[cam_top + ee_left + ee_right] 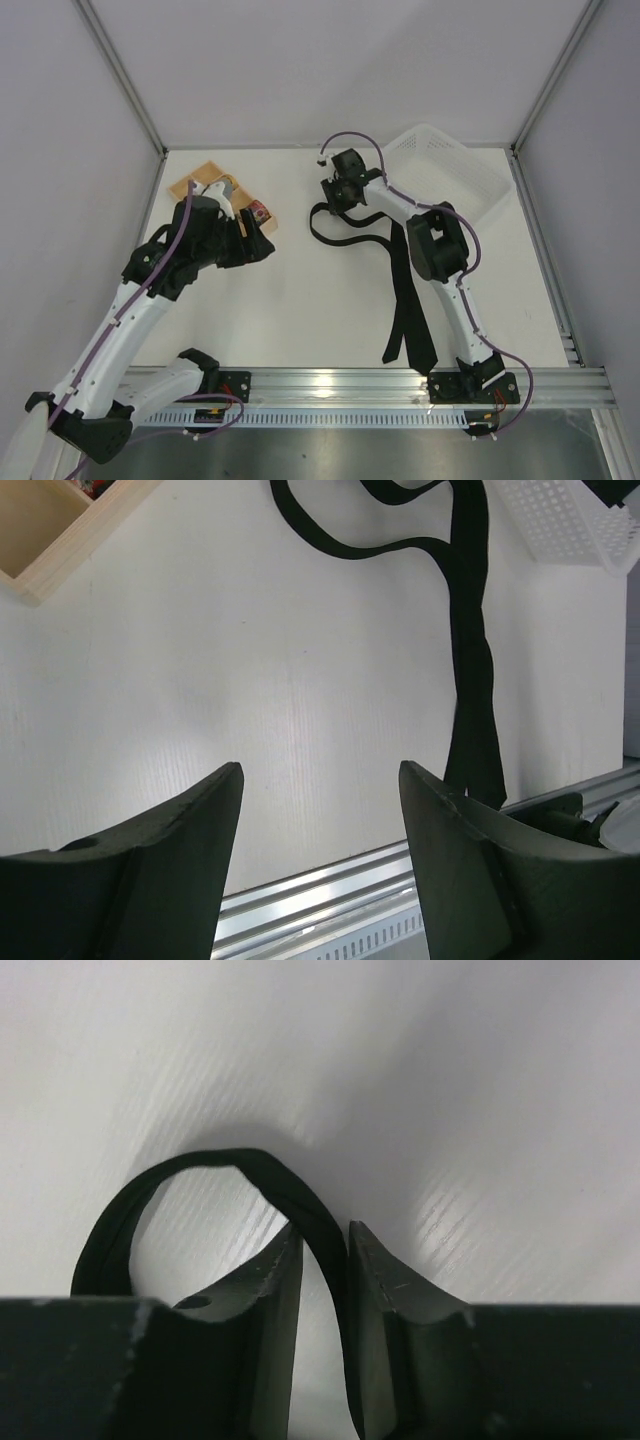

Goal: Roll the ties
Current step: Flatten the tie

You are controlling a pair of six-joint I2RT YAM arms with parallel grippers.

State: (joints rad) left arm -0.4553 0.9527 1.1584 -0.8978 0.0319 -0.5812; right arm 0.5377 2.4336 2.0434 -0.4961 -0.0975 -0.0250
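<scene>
Our right tool (325, 1260) pinches the looped narrow end of the black necktie (410, 300); our left tool (320, 820) hangs open above the surface (250, 680).

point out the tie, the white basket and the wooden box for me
tie (412, 300): top external view, on the straight lower stretch of the black strip.
white basket (455, 165): top external view, on its perforated floor near the back right corner.
wooden box (40, 525): left wrist view, on its bare inner floor.
</scene>
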